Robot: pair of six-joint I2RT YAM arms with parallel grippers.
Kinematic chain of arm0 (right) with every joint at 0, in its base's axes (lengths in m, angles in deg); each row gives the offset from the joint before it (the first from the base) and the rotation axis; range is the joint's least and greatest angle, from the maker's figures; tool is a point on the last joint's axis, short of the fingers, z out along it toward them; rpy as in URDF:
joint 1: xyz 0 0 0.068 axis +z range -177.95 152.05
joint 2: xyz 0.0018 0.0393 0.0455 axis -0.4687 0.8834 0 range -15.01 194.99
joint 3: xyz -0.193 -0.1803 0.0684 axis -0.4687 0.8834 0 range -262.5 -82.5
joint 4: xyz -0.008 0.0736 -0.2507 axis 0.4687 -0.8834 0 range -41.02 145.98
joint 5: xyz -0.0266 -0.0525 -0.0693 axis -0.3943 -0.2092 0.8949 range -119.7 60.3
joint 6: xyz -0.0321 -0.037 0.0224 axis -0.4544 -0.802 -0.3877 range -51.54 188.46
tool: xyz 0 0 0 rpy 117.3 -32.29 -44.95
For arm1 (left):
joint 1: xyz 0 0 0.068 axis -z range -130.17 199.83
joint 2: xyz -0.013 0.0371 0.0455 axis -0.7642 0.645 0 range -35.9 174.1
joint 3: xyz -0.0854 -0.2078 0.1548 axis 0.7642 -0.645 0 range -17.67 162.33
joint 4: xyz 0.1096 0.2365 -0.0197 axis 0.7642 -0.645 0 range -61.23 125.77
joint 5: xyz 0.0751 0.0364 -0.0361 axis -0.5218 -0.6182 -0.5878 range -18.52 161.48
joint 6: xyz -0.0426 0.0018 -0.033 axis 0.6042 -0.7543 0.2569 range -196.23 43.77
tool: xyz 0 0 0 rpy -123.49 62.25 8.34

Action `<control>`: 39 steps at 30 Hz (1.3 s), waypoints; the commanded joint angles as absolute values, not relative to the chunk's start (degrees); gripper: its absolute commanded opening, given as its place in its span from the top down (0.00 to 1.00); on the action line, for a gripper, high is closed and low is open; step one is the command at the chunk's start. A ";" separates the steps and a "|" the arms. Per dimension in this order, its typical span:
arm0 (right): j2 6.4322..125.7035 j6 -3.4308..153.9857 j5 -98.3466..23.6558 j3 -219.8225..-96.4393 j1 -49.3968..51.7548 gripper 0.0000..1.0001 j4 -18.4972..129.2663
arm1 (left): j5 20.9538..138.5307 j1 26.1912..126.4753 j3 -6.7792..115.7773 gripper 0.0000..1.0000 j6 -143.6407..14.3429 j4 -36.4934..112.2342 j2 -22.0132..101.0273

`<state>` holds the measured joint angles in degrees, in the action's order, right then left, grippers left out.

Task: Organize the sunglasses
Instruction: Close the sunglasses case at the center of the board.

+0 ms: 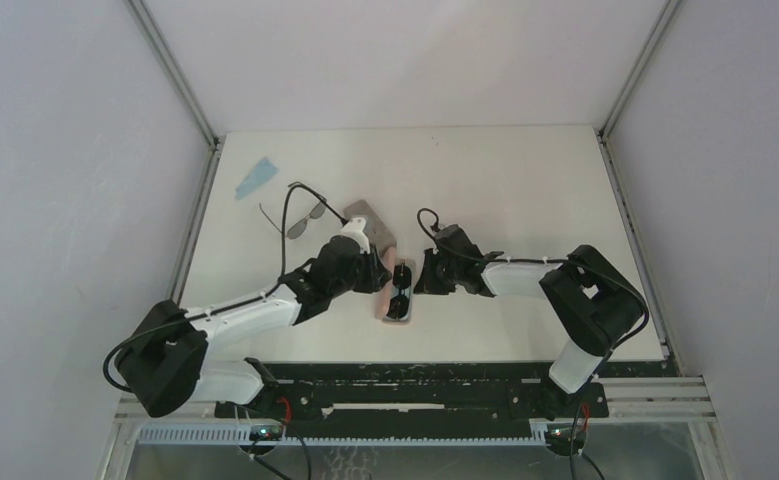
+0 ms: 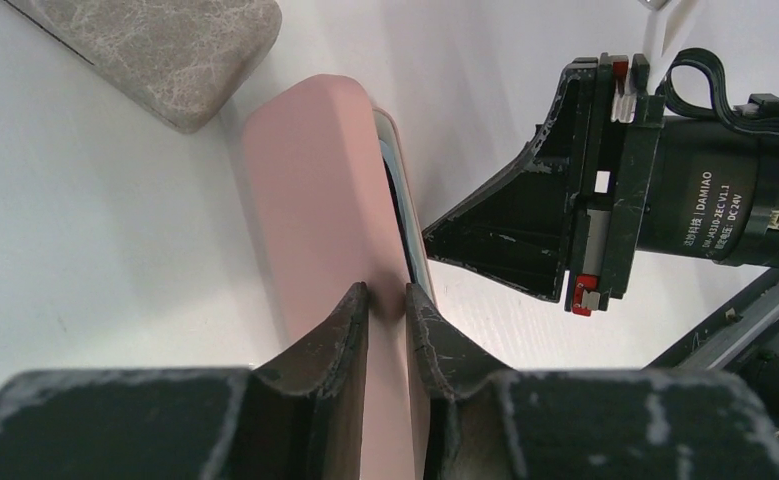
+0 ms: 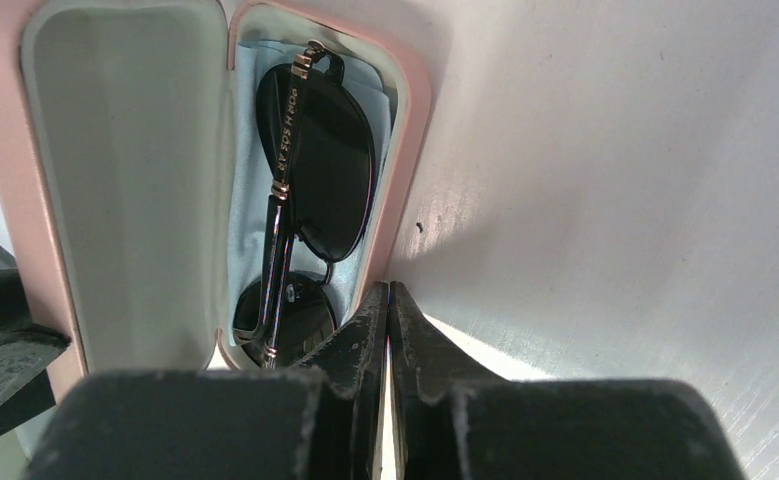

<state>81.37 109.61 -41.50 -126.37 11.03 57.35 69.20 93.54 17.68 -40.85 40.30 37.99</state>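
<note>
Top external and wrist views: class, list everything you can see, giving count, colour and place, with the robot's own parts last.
Pink case: 1, pink, open, table centre.
Grey-brown case: 1, grey-brown, shut, behind pink case.
Open sunglasses: 1, black wire, table's far left.
Folded sunglasses: 1, black, dark lenses, inside pink case.
Loose cloth: 1, light blue, far left corner.
Lining cloth: 1, light blue, under folded sunglasses.
Table: 1, white.
Left arm: 1, black-white, jaws clamping pink case's lid.
Right arm: 1, black-white, jaws shut beside case's rim.
</note>
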 commanded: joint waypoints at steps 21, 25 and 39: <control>79.65 108.90 -37.88 -127.50 11.16 0.95 56.68 | 71.82 96.59 18.52 0.76 -40.65 42.09 43.63; 77.61 108.68 -35.95 -127.00 11.16 0.93 55.84 | 71.91 96.59 18.72 0.75 -41.06 41.74 43.71; 68.04 106.88 -27.28 -123.54 11.90 0.81 53.65 | 72.08 96.59 19.56 0.75 -41.70 40.71 43.11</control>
<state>73.26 108.82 -32.69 -124.95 11.10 53.52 71.80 96.33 17.90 -40.83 41.24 44.85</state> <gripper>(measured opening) 0.162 0.247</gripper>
